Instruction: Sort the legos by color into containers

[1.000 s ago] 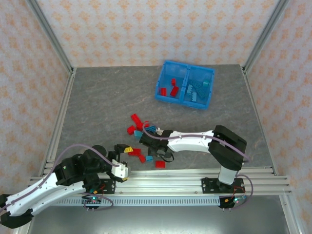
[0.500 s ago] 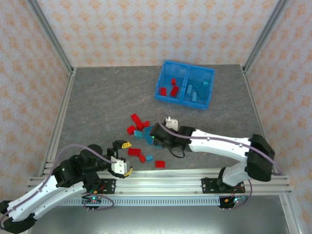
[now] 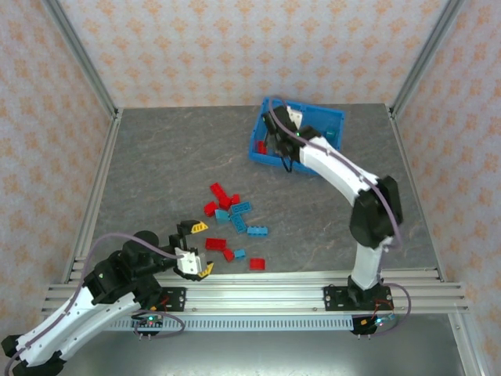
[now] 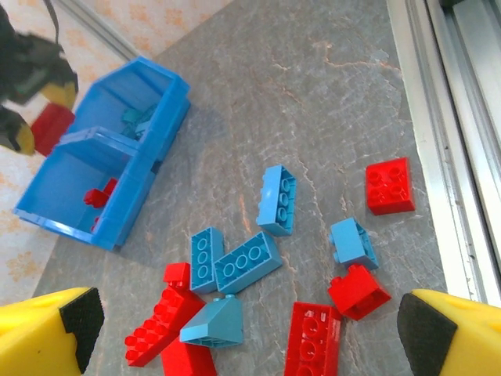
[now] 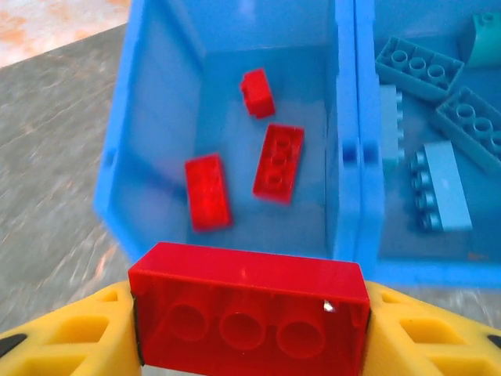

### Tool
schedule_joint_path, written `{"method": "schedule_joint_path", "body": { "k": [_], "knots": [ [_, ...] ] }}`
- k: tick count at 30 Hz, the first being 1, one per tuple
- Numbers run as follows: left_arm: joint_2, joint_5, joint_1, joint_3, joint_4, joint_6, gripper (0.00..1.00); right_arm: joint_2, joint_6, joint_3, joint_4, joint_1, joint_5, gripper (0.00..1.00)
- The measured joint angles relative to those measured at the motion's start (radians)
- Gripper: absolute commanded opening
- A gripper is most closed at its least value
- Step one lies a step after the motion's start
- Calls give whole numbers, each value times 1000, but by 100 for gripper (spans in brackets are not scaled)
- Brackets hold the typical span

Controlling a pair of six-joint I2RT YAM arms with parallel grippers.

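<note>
- Right gripper [image 3: 275, 142] has swung away from the scattered bricks at mid-table, where it was half a second ago. It now hangs over the blue two-compartment bin [image 3: 317, 168] at the far side of the grey table [image 3: 156, 172].
- Its yellow fingers [image 5: 63, 333] are clamped on the two ends of a long red brick [image 5: 249, 301]. The brick is held level just above the bin's near wall, on the side of the left compartment.
- Three red bricks [image 5: 279, 162] lie on the floor of the left compartment. Several light blue bricks [image 5: 419, 66] lie in the right compartment.
- The left gripper [image 3: 202, 248] sits near the front rail, its jaws spread wide and holding nothing.
- Roughly a dozen loose bricks [image 4: 246, 262], red and light blue mixed, lie scattered on the table just beyond the left gripper, well apart from the bin.
</note>
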Motion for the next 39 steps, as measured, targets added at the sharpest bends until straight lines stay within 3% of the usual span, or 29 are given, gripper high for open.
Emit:
{"method": "schedule_joint_path", "body": {
  "k": [4,9,14,19,23,27,30,34,39],
  "knots": [
    [-37,-3,0,-16,0,0,100,208,-34,225,-31,-66,-38,61],
    [-40,-9,6,-21,0,0,100,362,-59,420,-109,-93,-68,73],
    [-39,-21,9,-22,6,-18,100,387,-82,539,-185,-93,-84,77],
    [30,-58,25,-12,49,-144,100,353,-101,596,-211,-93,-114,78],
    [201,-102,26,71,48,-275,100,192,-124,407,-192,-87,-178,79],
    [449,-182,26,251,28,-474,100,-127,-162,26,-129,-38,-262,80],
    [604,-192,31,372,22,-548,100,-383,-165,-273,-67,44,-329,84],
    [657,-190,31,375,31,-549,100,-566,-112,-563,-13,175,-370,89],
    [627,-164,31,300,90,-462,100,-566,8,-816,54,323,-377,97]
  ]
}}
